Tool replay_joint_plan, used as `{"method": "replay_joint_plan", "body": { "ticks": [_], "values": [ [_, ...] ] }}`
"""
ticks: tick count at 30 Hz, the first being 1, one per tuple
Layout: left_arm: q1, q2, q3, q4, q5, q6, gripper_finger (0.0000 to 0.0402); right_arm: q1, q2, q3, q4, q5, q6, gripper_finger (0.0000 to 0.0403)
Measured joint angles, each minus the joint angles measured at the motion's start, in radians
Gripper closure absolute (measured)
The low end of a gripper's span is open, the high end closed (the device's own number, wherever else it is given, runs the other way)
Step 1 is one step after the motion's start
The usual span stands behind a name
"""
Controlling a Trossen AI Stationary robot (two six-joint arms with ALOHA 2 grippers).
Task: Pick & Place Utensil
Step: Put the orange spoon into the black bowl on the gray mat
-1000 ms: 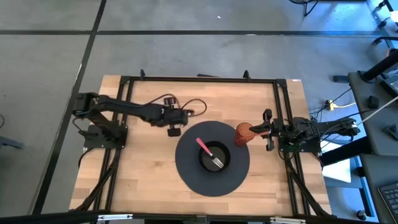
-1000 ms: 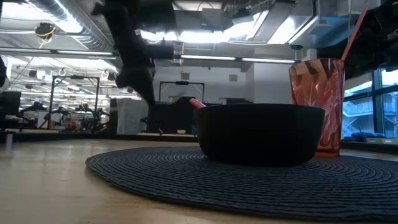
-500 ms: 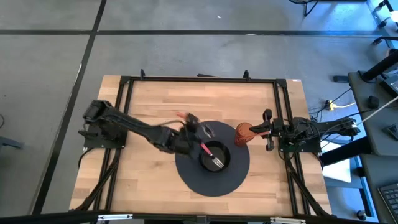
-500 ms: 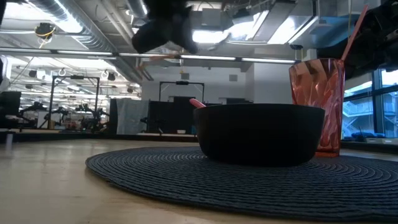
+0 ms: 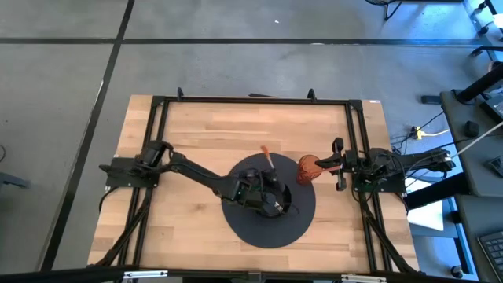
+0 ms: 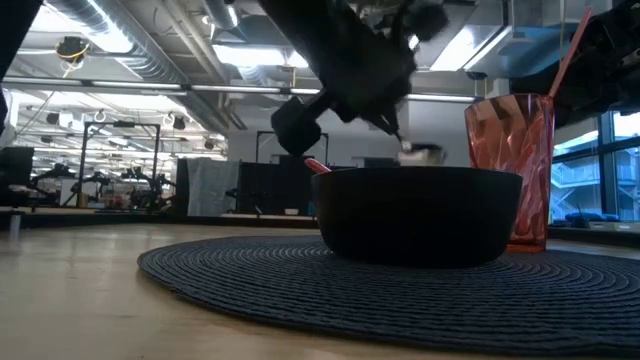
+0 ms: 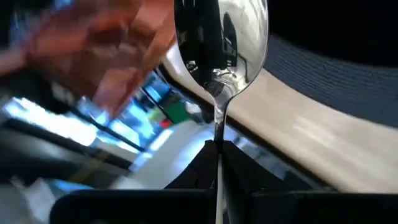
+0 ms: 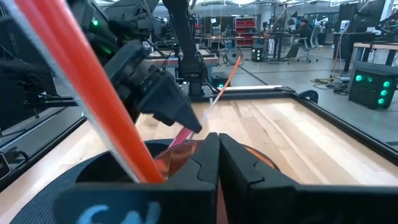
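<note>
Open workshop w/ ceiling strip lights lay behind a pale wood table (image 5: 196,126). On it sat a round dark woven placemat (image 5: 236,224), ribbed and matte, w/ a black matte bowl (image 6: 420,215) at its centre. A red faceted see-through cup (image 6: 508,165) stood at the mat's edge beside the bowl, w/ a thin red stick (image 6: 570,50) leaning in it. A pink handle (image 6: 317,166) poked over the bowl's rim; prob. a fork, rest hidden.

The spoon (image 7: 219,50) was in the air over the bowl, not yet set down. The left gripper (image 7: 217,149) was clamped tight on its thin neck, fingers (image 7: 199,163) pinching just behind the polished scoop. The orange handle end (image 5: 266,156) stuck out behind the gripper. The right gripper (image 8: 217,146) was closed on nothing, parked next to the cup.

Handling, as a judgement: the spoon looked light and stiff, w/ a mirror-smooth metal scoop, so slippery. The neck was narrow and rounded, so it could twist in a flat pinch. A hold nearer the wider orange handle would prob. sit firmer. Not fragile, though it could clatter into the bowl or knock the pink handle. The cup looked thin and easy to tip.
</note>
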Motion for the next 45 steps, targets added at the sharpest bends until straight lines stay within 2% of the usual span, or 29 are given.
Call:
{"method": "replay_joint_plan", "body": {
  "ticks": [4,16,35,45],
  "values": [
    [-0.001,0.022,0.002,0.016,0.012,0.139,0.0398,0.000,0.000,0.000,0.000,-0.002,0.000,0.0395],
    [-0.018,0.088,0.001,0.006,0.052,0.221,0.0401,0.000,0.000,0.000,-0.001,-0.008,-0.004,0.0395],
    [-0.046,0.093,0.001,0.034,0.059,0.170,0.0398,0.000,0.000,0.000,-0.001,-0.008,-0.003,0.0395],
    [-0.073,0.093,0.001,0.030,0.030,0.156,0.0398,0.000,0.000,0.000,-0.001,-0.008,0.000,0.0395]
  ]
}}
